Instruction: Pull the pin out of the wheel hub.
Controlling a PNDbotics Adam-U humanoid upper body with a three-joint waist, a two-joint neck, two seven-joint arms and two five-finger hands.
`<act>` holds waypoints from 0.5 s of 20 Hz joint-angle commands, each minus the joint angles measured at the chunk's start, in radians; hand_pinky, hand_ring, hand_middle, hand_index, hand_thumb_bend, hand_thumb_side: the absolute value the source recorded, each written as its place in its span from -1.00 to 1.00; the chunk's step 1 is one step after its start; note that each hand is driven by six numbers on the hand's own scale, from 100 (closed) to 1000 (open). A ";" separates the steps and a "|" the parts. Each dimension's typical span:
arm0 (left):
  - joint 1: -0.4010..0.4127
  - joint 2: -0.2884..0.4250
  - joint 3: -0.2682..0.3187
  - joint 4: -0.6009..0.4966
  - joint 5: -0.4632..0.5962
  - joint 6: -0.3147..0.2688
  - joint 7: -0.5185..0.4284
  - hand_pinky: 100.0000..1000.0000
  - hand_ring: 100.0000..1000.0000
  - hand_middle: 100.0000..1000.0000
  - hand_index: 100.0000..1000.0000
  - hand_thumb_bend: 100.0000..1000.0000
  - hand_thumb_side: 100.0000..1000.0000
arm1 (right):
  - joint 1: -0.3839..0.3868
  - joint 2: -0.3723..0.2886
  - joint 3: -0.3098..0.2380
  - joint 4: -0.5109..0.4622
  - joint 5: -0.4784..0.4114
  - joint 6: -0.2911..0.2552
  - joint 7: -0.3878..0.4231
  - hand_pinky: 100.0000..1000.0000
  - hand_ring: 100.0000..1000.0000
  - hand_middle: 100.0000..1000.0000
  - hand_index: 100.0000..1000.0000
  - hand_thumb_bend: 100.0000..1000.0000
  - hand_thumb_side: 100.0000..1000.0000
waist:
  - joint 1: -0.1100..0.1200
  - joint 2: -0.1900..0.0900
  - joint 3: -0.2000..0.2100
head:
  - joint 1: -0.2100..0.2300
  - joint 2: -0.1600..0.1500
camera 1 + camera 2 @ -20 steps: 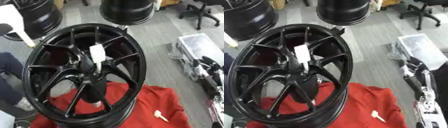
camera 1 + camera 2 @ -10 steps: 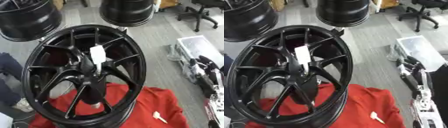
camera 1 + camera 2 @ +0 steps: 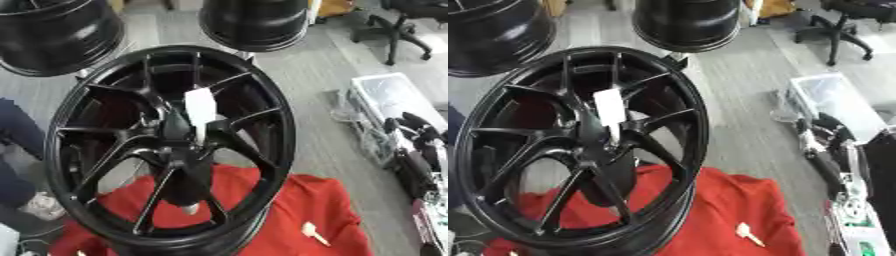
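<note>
A large black spoked wheel hub (image 3: 166, 145) stands tilted on a red cloth (image 3: 306, 210) in the middle of both views. A white pin (image 3: 200, 112) sticks out of its centre, pointing up toward me. My right hand (image 3: 826, 131), black, hangs at the right edge on its silver-jointed arm (image 3: 843, 180), well to the right of the wheel and touching nothing. A small white piece (image 3: 312, 233) lies on the cloth at the lower right. My left hand shows in no view.
Two more black wheels stand at the back, one at the upper left (image 3: 52, 30) and one at the top centre (image 3: 254, 22). A clear plastic box (image 3: 394, 95) sits on the grey floor right of the wheel. A black office chair (image 3: 398, 25) stands far right.
The whole picture has shifted slightly, so the camera moved. My right hand has crept a little upward at the right edge. The white pin stays in the hub.
</note>
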 commanded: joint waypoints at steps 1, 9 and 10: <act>-0.004 -0.050 0.050 -0.075 0.044 -0.038 0.052 0.40 0.77 0.54 0.43 -0.33 0.40 | -0.008 -0.008 -0.001 -0.011 -0.006 -0.003 0.002 0.56 0.53 0.47 0.62 -0.44 -0.24 | -0.001 -0.006 0.002 | 0.001 0.004; -0.033 -0.252 0.111 -0.276 0.138 -0.112 0.174 0.34 0.70 0.46 0.36 -0.47 0.46 | -0.012 0.004 0.003 -0.011 -0.009 -0.004 0.005 0.56 0.53 0.46 0.62 -0.44 -0.24 | -0.019 0.000 0.005 | 0.005 0.004; -0.037 -0.278 0.120 -0.300 0.147 -0.111 0.189 0.34 0.70 0.45 0.36 -0.48 0.46 | -0.013 0.005 0.003 -0.011 -0.011 -0.004 0.005 0.56 0.53 0.46 0.62 -0.44 -0.24 | -0.021 0.001 0.005 | 0.005 0.004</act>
